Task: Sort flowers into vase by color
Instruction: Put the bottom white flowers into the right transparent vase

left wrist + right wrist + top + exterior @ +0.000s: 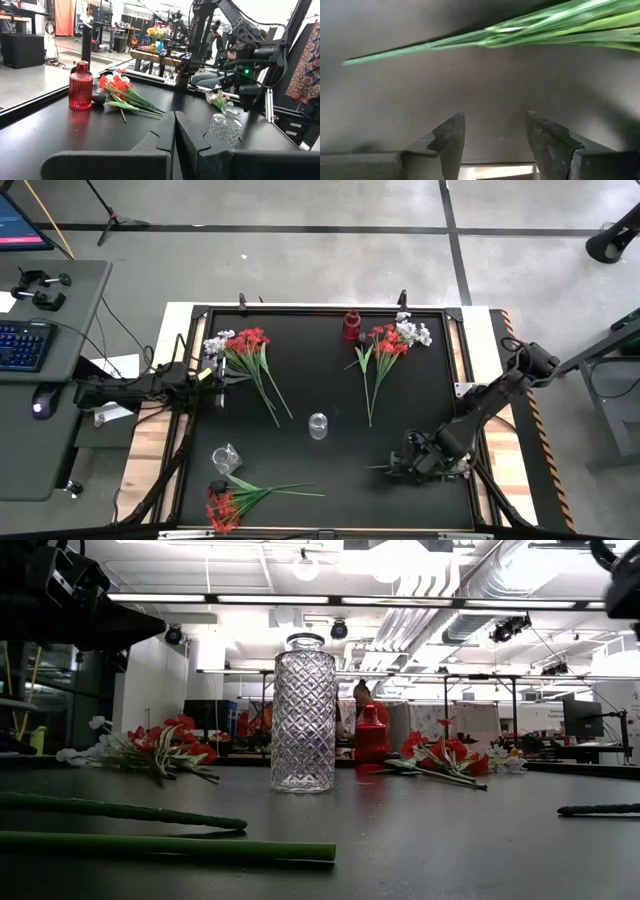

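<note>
Flowers on the bench (300, 460) — sorting not yet begun, by our reading.
We count three bunches lying flat: red-and-white flowers (243, 350) just ahead of the left gripper (222, 377), jaws shut and empty; a second mixed bunch (390, 340) by the red vase (351, 326); red blooms (222, 506) at the table's front left; the right gripper (410, 463) — jaws parted, empty, a green stem (420, 47) just beyond them. Both clear vases (318, 425) hold nothing.

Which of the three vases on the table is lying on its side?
The clear vase beside the red flower bunch. The central clear vase and the red vase stand upright.
</note>
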